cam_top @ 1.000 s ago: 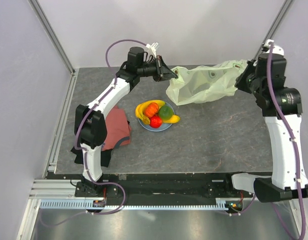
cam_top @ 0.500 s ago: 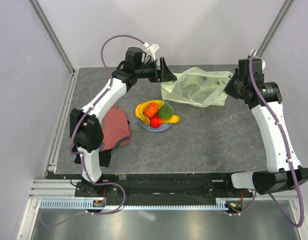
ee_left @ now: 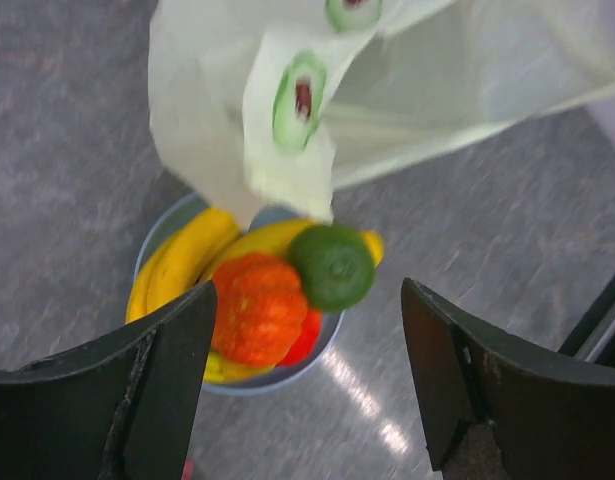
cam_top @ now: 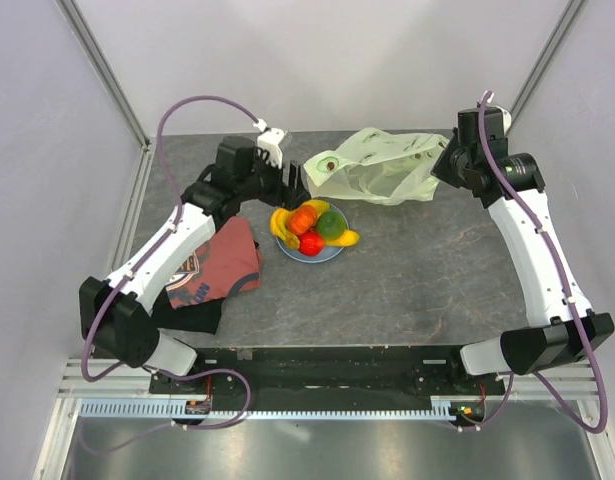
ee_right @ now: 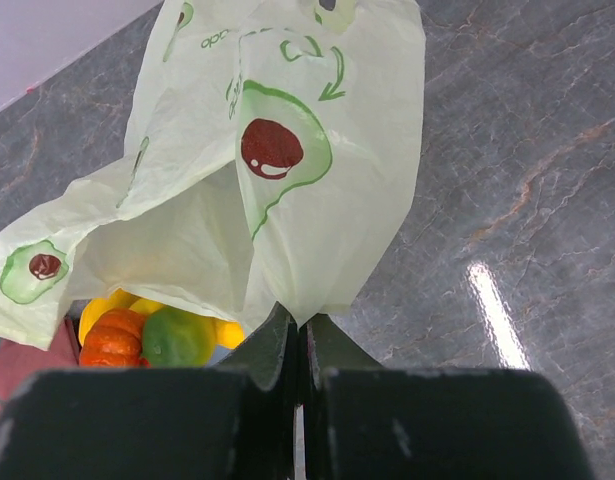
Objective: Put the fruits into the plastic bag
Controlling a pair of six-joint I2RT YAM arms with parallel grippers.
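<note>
Lying at the lower left of the top view, a red printed shirt [cam_top: 225,268] rests on a dark cloth [cam_top: 192,315] on the grey bench [cam_top: 407,280]. Beyond it, near the middle of the frame, a blue plate [cam_top: 330,255] holds all the fruits [cam_top: 312,228]. They are yellow bananas [ee_left: 177,270], an orange-red round one [ee_left: 257,310], a red one [cam_top: 311,243] and a green one [ee_left: 332,265], heaped together and touching.

The left tool [ee_left: 309,290] hangs just past the plate's upper left edge. Its two fingers are spread wide with nothing between them, and the pile shows in the gap in the left wrist view.

Farther back, in the upper middle of the top view, the pale green plastic bag [cam_top: 372,170] with avocado prints stretches out crumpled. In the left wrist view its left corner overlaps the plate's far rim. The right tool [ee_right: 295,320] at the upper right is closed, pinching the bag's right end. Whether the bag touches the bench there cannot be told.
</note>
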